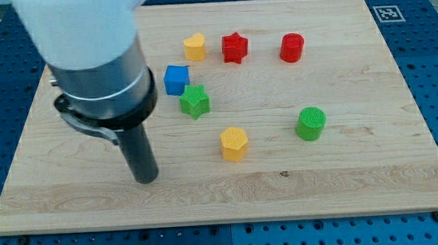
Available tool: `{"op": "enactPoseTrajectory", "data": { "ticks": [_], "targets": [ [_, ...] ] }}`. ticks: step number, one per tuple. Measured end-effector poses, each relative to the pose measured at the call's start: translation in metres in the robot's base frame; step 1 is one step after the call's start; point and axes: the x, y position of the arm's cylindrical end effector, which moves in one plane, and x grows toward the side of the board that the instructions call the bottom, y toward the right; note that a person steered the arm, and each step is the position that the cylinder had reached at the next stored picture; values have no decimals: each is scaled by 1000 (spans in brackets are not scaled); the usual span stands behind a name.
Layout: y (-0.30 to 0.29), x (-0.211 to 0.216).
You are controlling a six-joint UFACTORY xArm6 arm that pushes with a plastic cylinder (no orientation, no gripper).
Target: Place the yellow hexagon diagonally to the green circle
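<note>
My tip (146, 179) rests on the tabletop (357, 183) at the view's lower left; I carry no claw, only this rod. The yellow hexagon (234, 143) sits well to its right, apart from it. The green circle (310, 124) lies further right, slightly higher, clear of the hexagon.

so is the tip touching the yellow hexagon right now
No, my tip sits apart from the yellow hexagon, off to the view's left with bare board between them.
</note>
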Motion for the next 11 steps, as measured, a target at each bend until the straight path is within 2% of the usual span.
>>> {"op": "enactPoseTrajectory", "data": {
  "ticks": [1,4,7,11],
  "targets": [
    [2,-13],
    [24,-13],
    [96,-56],
    [103,-34]
  ]
}}
